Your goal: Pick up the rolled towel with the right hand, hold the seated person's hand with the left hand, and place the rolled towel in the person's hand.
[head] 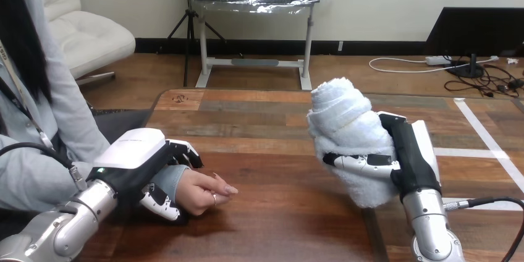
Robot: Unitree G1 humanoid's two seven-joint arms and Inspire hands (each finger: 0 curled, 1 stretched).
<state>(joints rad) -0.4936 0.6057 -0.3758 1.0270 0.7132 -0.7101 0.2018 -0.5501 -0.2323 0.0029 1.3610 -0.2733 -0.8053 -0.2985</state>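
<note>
Grips the rolled towel (346,126) in the right hand (408,151) over the tabletop's (272,212) right half, long axis steep, top end leaning toward the far left corner, and clasps the person's wrist (172,178) with the left hand (139,157) by the left edge

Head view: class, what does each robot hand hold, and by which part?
The right hand grips the rolled towel around its lower half. The left hand clasps the person's wrist, just behind the person's hand.

White rolled towel (349,132) — reddish-brown wood-grain table (290,219), paler planks farther back, white tape stripes (488,137).
</note>
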